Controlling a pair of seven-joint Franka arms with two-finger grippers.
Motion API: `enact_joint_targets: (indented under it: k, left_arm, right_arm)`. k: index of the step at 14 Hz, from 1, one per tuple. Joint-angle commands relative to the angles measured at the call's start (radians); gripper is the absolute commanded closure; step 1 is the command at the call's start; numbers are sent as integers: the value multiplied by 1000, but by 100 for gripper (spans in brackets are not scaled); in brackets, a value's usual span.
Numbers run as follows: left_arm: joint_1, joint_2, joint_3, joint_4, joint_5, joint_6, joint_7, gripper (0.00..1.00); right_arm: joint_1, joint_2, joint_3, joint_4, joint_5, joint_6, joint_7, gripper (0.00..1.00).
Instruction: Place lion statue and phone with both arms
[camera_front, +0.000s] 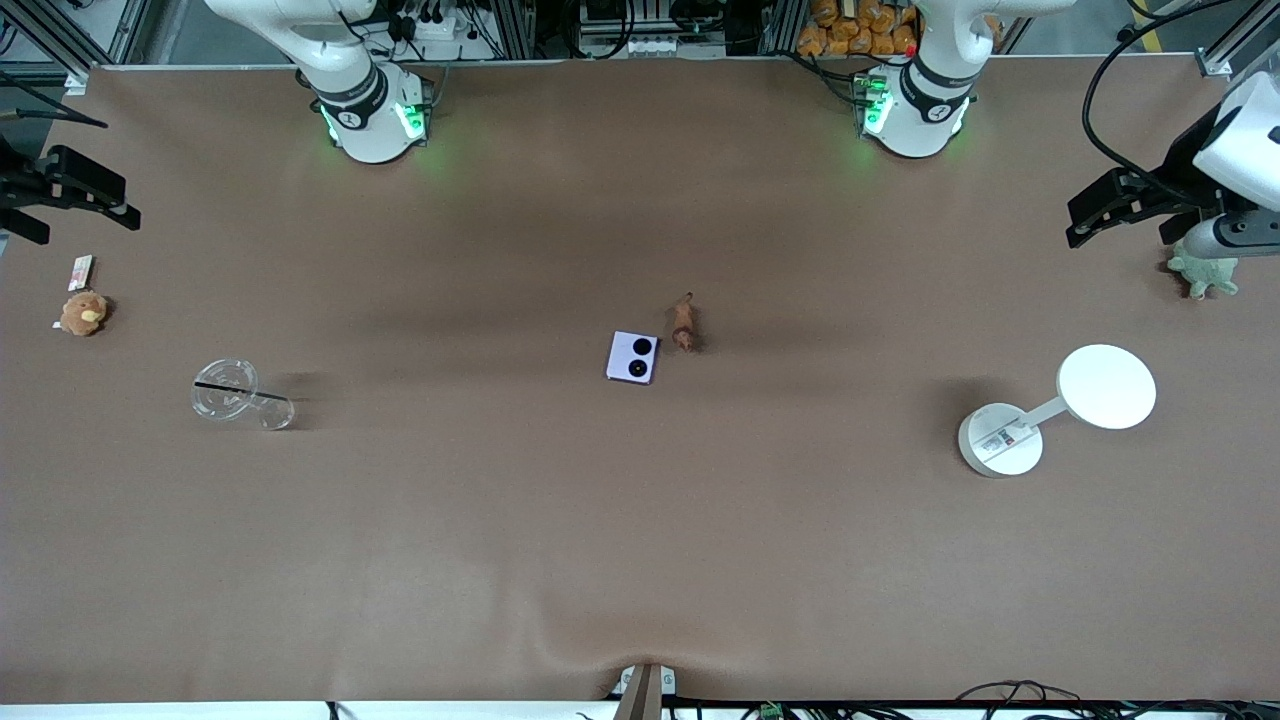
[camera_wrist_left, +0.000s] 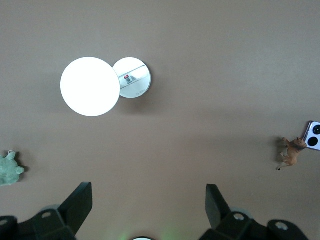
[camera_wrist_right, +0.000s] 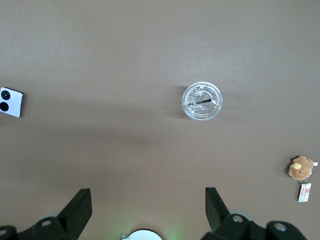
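Observation:
The lavender phone (camera_front: 632, 357) lies flat at the table's middle, its two black camera circles up. The reddish-brown lion statue (camera_front: 685, 325) stands right beside it, toward the left arm's end and slightly farther from the front camera. Both also show in the left wrist view, the lion (camera_wrist_left: 291, 152) and the phone (camera_wrist_left: 314, 136). The phone shows in the right wrist view too (camera_wrist_right: 11, 102). My left gripper (camera_front: 1072, 222) hangs open and empty high over the left arm's end (camera_wrist_left: 147, 202). My right gripper (camera_front: 88, 222) hangs open and empty over the right arm's end (camera_wrist_right: 147, 205).
A white desk lamp (camera_front: 1107, 386) with a round base (camera_front: 1000, 440) stands toward the left arm's end, with a green plush toy (camera_front: 1205, 270) farther back. A clear lidded cup (camera_front: 228, 390), a brown plush toy (camera_front: 83, 313) and a small card (camera_front: 80, 270) lie toward the right arm's end.

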Motion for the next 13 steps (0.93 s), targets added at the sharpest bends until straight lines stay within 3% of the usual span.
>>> enact_joint_targets:
  k: [1,13]
  left_arm:
    - [-1,9,-2,26,11,-25,-18,0]
    - [-4,12,-6,25,22,-24,-18,0]
  right_arm:
    - [-5,-15,6,-6,-2,-5,-4,0]
    - [-24,-3,0,-6,-7,-7,-6,0]
